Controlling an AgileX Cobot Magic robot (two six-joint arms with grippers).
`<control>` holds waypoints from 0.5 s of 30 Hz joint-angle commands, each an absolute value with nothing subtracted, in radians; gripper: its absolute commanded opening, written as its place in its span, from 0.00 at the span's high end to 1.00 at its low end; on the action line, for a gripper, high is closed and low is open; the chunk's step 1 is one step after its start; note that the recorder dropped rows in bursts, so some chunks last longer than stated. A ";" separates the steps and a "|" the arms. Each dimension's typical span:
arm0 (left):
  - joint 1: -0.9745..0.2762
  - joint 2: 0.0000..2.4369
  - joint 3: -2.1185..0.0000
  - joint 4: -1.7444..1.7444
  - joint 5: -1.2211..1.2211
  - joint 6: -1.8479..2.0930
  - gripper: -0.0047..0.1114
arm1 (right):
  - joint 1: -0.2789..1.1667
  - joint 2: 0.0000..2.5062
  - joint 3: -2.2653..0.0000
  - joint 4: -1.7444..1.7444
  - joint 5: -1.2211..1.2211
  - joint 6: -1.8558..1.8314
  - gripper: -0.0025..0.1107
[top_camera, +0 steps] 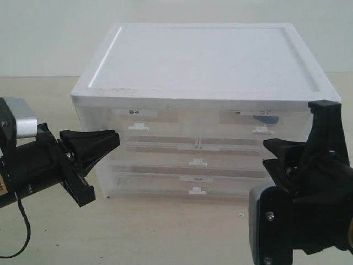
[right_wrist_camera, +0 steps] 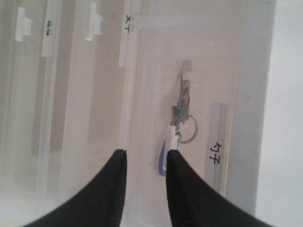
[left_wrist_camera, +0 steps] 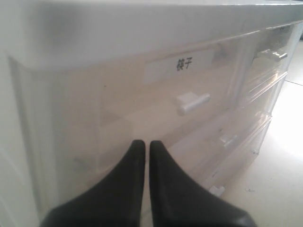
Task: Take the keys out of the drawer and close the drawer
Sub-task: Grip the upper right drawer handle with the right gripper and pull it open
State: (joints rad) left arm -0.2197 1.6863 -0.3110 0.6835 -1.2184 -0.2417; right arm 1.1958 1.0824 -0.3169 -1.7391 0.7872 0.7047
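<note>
Left jaws nearly closed, empty; right jaws part-open, empty; silver keys with blue fob inside clear drawer, centre-right of frame.

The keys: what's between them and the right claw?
The clear front of the drawer, with its white handle. The right wrist view shows the keys behind it, the right gripper in front.

The right end effector points at the clear plastic front of the drawer, and its two black fingers stand apart. Behind the plastic lie the keys, with a metal ring and a blue fob close to one fingertip. A white label with dark characters sits beside the keys. Other drawers with small white tab handles show further away.
</note>
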 commanded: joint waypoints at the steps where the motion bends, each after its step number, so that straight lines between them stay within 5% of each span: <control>1: -0.221 1.692 -0.315 0.692 -1.221 -0.243 0.92 | 1.196 1.089 -0.350 -1.744 0.804 0.811 0.75; 15: -0.221 1.692 -0.315 0.688 -1.221 -0.243 0.92 | 1.027 1.128 -0.409 -1.744 0.617 0.799 0.75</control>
